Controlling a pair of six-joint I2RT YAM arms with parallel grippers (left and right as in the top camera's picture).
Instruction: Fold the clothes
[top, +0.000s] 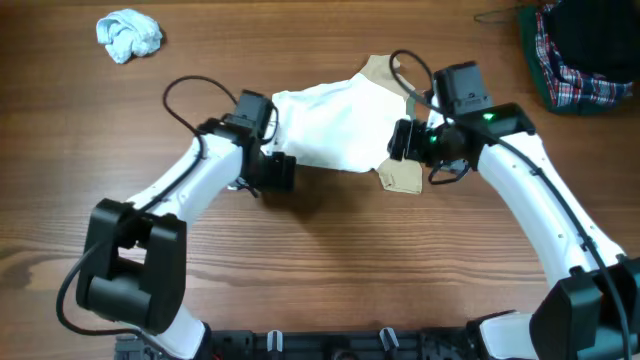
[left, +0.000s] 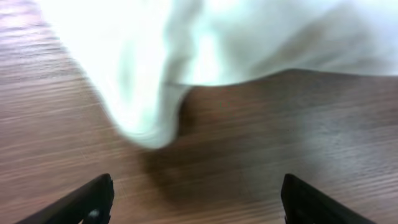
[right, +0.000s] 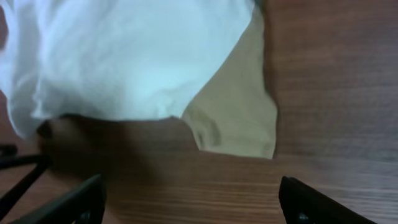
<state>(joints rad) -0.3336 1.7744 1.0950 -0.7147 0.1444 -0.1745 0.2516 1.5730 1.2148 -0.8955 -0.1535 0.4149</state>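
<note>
A white garment (top: 335, 125) lies in the middle of the table, with its own beige sleeves sticking out at its right and top. My left gripper (top: 277, 172) is open and empty at the white garment's front left corner. In the left wrist view the white cloth (left: 186, 56) lies just ahead of the open fingers (left: 196, 202). My right gripper (top: 403, 140) is open and empty at the garment's right edge. In the right wrist view the white cloth (right: 124, 56) and beige cloth (right: 239, 121) lie ahead of the open fingers (right: 189, 202).
A crumpled pale blue-white cloth (top: 129, 35) lies at the back left. A pile of plaid and dark clothes (top: 580, 50) sits at the back right corner. The table is brown wood (top: 330, 270).
</note>
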